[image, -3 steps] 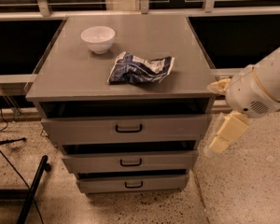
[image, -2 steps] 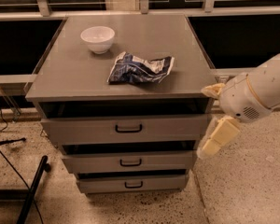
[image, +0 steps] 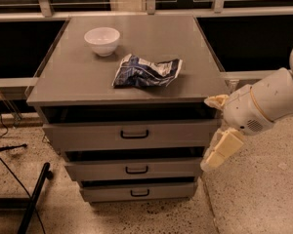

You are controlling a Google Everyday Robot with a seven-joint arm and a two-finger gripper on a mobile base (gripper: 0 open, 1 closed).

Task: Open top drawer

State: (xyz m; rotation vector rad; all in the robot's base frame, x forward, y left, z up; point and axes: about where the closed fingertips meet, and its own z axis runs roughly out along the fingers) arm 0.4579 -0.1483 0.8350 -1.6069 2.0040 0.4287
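The top drawer (image: 88, 136) is the tallest grey front panel of three, just under the cabinet's top. A small black bar handle (image: 135, 134) sits at its centre. A dark gap shows above the panel. My gripper (image: 217, 128) is at the drawer's right end, by the cabinet's front right corner. It is open and empty. One cream finger (image: 216, 101) is level with the cabinet's top edge. The other finger (image: 221, 151) hangs beside the gap above the middle drawer. The gripper is well to the right of the handle.
On the cabinet top (image: 185, 48) lie a white bowl (image: 102, 40) and a crumpled blue chip bag (image: 146, 71). The middle drawer (image: 97, 170) and bottom drawer (image: 107, 192) sit below. A black stand leg (image: 35, 195) and cables lie on the floor at left. Window railing runs behind.
My gripper and arm have moved left, from clear of the cabinet's right side to right against its front right corner. The drawers, bowl and bag have not moved.
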